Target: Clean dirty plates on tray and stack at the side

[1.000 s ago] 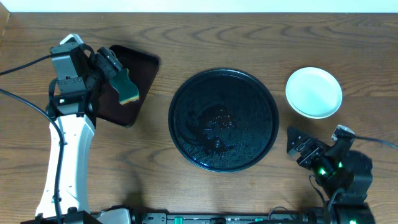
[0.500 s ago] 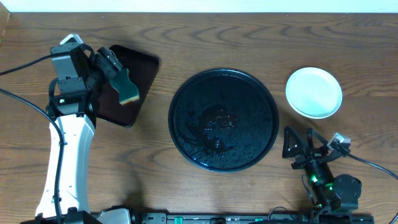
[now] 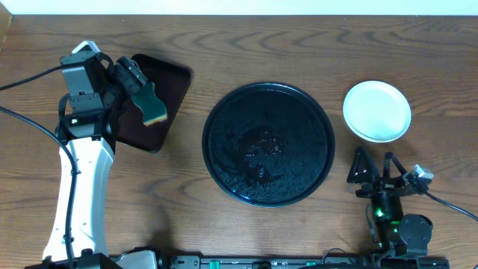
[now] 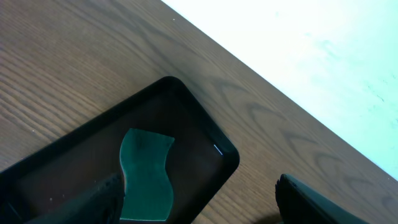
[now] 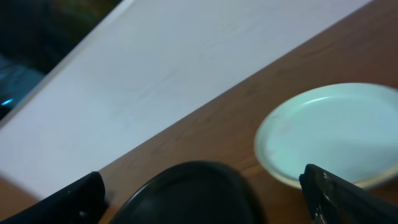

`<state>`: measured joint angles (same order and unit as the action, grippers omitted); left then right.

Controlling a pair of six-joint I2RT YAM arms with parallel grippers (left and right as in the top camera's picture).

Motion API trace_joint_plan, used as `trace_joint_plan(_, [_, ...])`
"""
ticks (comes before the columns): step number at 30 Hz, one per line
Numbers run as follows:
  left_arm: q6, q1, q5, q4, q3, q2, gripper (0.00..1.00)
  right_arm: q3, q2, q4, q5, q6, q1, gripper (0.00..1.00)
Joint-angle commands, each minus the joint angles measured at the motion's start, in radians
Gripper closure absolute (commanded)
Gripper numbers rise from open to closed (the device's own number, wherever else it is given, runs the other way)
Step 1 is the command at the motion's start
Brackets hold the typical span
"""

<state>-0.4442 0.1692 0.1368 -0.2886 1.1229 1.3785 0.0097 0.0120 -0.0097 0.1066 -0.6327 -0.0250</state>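
Note:
The plates point(image 3: 377, 110) sit as one stack on the table right of the tray; the top one is pale mint and looks clean. In the right wrist view point(image 5: 329, 134) a yellowish rim shows under it. The round black tray point(image 3: 269, 143) holds no plate, only wet specks in its middle; its rim also shows in the right wrist view point(image 5: 193, 186). My right gripper point(image 3: 373, 170) is open and empty, in front of the stack and right of the tray; it also shows in the right wrist view point(image 5: 202, 180). My left gripper point(image 3: 134, 82) is open above the rectangular tray; it also shows in the left wrist view point(image 4: 200, 186).
A small rectangular dark tray point(image 3: 175, 78) at the far left holds a green sponge point(image 3: 153, 108), also in the left wrist view point(image 4: 146, 177). A white wall runs along the table's far edge point(image 4: 298, 50). Cables trail from both arms.
My right arm has moved slightly toward the far side and turned, its gripper now pointing toward the far side. The left arm, sponge, tray and plates have not moved.

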Motion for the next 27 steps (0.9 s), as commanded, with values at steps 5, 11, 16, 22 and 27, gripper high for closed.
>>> trace_joint_plan(5, [0.006, 0.005, 0.009, -0.002, 0.013, 0.002, 0.21, -0.005, -0.007, -0.054, -0.222, 0.081, 0.023, 0.01])
trace_joint_plan(11, [0.006, 0.005, 0.009, -0.002, 0.013, 0.002, 0.21, -0.005, -0.007, -0.058, -0.206, 0.407, 0.024, 0.01])
trace_joint_plan(16, [0.006, 0.005, 0.009, -0.002, 0.013, 0.002, 0.21, -0.005, -0.007, -0.058, -0.204, 0.527, 0.024, 0.01])
trace_joint_plan(22, [0.006, 0.005, 0.009, -0.002, 0.013, 0.002, 0.21, -0.005, -0.007, -0.056, -0.204, 0.526, 0.024, 0.01])
trace_joint_plan(27, [0.006, 0.005, 0.009, -0.002, 0.013, 0.002, 0.21, -0.005, -0.007, -0.056, -0.204, 0.526, 0.024, 0.01])
